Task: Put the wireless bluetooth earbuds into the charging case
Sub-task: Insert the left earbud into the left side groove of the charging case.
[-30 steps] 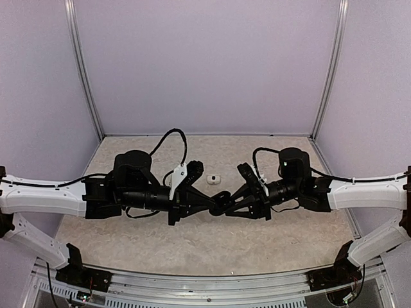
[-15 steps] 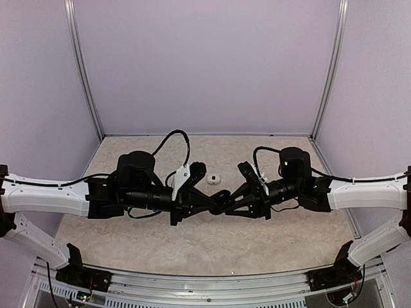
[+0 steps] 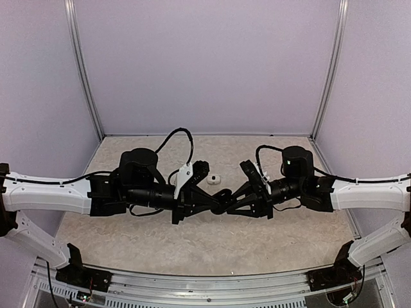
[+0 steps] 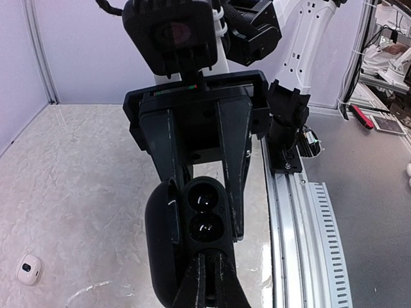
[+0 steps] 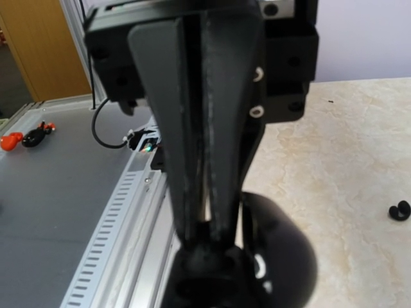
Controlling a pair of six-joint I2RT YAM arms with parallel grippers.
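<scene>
The black charging case (image 4: pixel 191 247) hangs in mid-air, its lid (image 4: pixel 159 244) swung open to the left. A glossy black earbud (image 4: pixel 207 226) appears to sit in its lower well. The upper well (image 4: pixel 205 192) is darker, and I cannot tell whether it is filled. My right gripper (image 5: pixel 205 239) reaches in from the right, its fingers (image 4: pixel 235 160) closed on either side of the case body. My left gripper (image 4: pixel 207 260) is shut, tips against the case's lower end. In the top view both grippers (image 3: pixel 217 202) (image 3: pixel 234 197) meet over the table's middle.
A small white pebble-shaped case (image 3: pixel 214 180) lies on the marbled table just behind the grippers and shows again (image 4: pixel 29 269) in the left wrist view. A tiny black curled piece (image 5: pixel 399 210) lies on the table. The slotted metal rail (image 4: pixel 308 244) runs along the near edge.
Both arms have barely moved, still meeting at the case. The white case has not moved.
</scene>
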